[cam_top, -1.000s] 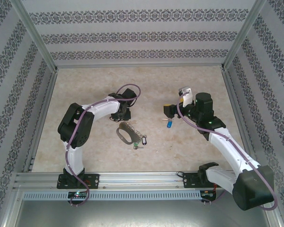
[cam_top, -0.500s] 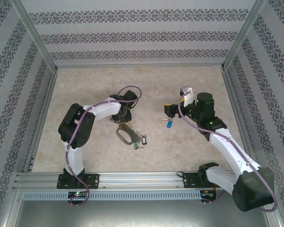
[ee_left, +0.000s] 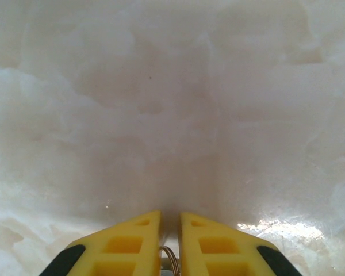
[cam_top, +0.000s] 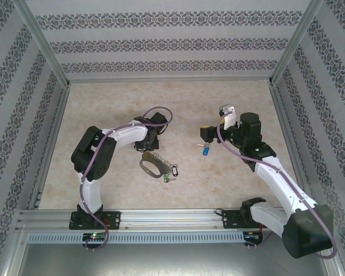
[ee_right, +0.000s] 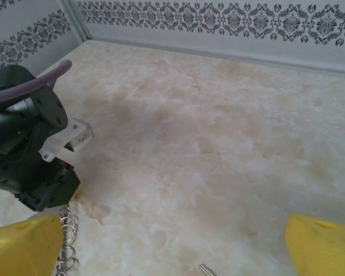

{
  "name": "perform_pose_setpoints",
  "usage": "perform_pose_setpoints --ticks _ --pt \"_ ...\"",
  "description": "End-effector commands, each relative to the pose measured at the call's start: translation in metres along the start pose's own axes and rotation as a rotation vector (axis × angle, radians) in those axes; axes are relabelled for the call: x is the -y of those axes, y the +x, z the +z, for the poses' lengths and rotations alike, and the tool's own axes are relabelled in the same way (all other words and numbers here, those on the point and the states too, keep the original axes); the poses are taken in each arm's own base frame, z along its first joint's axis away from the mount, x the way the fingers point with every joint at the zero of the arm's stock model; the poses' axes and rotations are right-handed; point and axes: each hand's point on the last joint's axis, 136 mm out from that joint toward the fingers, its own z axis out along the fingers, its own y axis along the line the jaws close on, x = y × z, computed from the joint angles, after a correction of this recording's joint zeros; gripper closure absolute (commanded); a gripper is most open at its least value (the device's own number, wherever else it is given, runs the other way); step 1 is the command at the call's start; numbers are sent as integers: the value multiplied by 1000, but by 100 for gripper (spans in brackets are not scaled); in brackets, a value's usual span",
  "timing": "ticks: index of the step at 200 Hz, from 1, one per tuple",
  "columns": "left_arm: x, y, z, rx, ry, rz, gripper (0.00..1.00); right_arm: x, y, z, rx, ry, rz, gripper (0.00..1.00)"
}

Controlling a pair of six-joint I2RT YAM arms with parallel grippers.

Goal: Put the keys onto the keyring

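On the marbled table [cam_top: 103, 103] we see one flat grey oblong keyring [cam_top: 152, 165] with one black-tagged key [cam_top: 173, 171] and one greenish key [cam_top: 166, 179] beside it, its ring chain [ee_right: 66, 241] pinched by the closed left gripper [ee_left: 169, 217], and one tiny blue-headed key [cam_top: 205, 152] lying apart beneath the wide-open right gripper [ee_right: 172, 241].

We see white links and black joints on the left arm [cam_top: 89, 192] and right arm [cam_top: 283, 187] — a purple cable [ee_right: 29, 86] along each — and yellow, cut-out fingers [ee_left: 129, 244] on the left tool [ee_left: 171, 218].
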Motion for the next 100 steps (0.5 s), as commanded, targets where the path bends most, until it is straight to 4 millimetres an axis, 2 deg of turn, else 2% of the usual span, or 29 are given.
perform_pose_setpoints --ticks 1,19,47,100 --pt "-13 11 -12 -11 -47 11 87 -2 -6 -4 36 -14 -3 2" --pt "-13 9 -17 -3 -42 11 89 -1 -6 -5 37 -11 -3 2" --pt "-15 7 -26 12 -37 20 100 -2 -6 -5 39 -12 -2 2" --pt "-15 3 -43 42 -7 46 100 -3 -8 -7 43 -10 -1 2"
